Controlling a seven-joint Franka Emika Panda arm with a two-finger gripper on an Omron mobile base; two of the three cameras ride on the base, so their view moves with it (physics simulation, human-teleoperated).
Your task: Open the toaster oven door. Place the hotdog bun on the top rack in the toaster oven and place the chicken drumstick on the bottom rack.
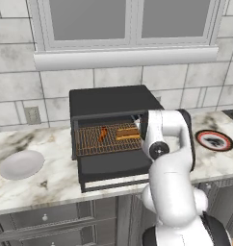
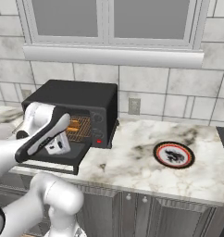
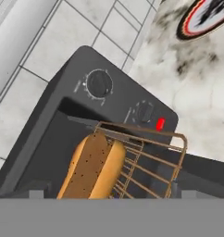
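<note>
hotdog bun (image 3: 93, 167) on rack (image 3: 146, 159) | door down | gripper wide open, holding nothing

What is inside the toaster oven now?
Inside the toaster oven, the hotdog bun and the chicken drumstick lie on a wire rack. The arm covers the right side.

Black toaster oven (image 2: 84, 99) with its door (image 2: 63, 157) down, orange bun (image 2: 74, 126) on a rack inside.
</note>
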